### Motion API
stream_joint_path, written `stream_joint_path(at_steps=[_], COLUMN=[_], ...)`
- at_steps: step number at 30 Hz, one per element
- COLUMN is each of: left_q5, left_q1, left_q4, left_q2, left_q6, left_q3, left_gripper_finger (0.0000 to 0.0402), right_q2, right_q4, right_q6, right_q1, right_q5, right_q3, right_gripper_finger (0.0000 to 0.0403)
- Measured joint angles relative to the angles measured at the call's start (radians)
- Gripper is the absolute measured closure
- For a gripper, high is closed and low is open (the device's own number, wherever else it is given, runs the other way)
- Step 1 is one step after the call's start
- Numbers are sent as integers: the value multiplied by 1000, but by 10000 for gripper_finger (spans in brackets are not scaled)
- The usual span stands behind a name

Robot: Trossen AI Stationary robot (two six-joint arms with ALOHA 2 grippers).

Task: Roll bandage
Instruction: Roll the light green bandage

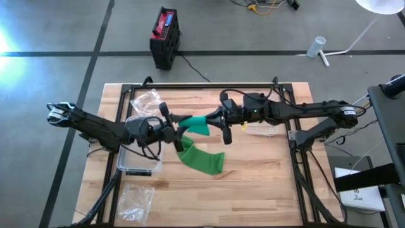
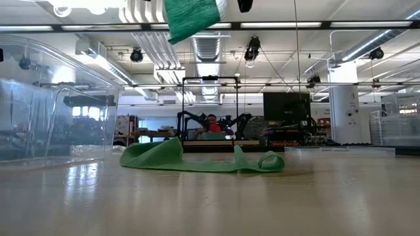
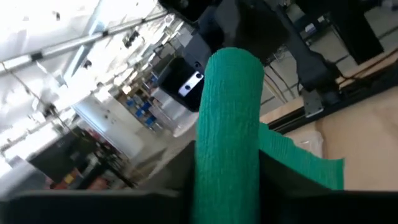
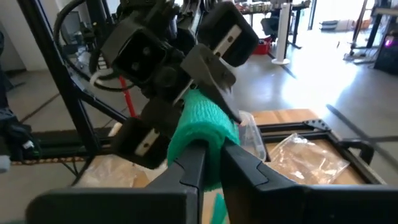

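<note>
Progress: I judge the roll mostly done — the green bandage point(image 1: 200, 144) is a thick roll held in the air between my two arms, above the middle of the table point(image 1: 266, 183), while a short flap hangs down and a separate green bandage lies spread on the wood.
Left gripper point(image 1: 172, 132): clenched on the rolled end, as far as I can judge from its wrist view, where the roll stands between the dark fingers.
Right gripper point(image 1: 223, 121): its fingers close on the same roll from the opposite side, next to the left gripper.
Left to do: wind in the short loose flap.
Low view only: the separate bandage lies rumpled with a curled loop at its far end — invisible from above.
High view: a clear plastic container point(image 1: 138, 162) under the left arm, plastic bags point(image 1: 135, 201) nearby.
</note>
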Motion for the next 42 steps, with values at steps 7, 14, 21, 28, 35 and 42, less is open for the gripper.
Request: stream_joint_path(at_steps=[7,14,21,28,35,42], left_q5=[21,240,369,376,375,375], left_q1=[0,3,11,11,11,11], left_q4=[-221,-421,-524,-613,-614,-626], left_q2=[-64,-76,-73,-71,-69,-69], left_q6=[-229,-548,-774,-832,-820,-874], left_q3=[45,143,198,223,220,217], left_gripper_finger=[364,372,372,366,370,363], right_q2=[-22,-73,-73,-37,37,74], right_q4=[-58,-143,-118,-53,-27,-43], right_q6=[-128,-377,-552,-634,-689,-730], right_q1=[1,16,95,146,142,144], right_q5=[1,42,28,29,76,77], right_q3=[2,40,47,51,79,87], right_gripper_finger=[294,228,201,162,127,141])
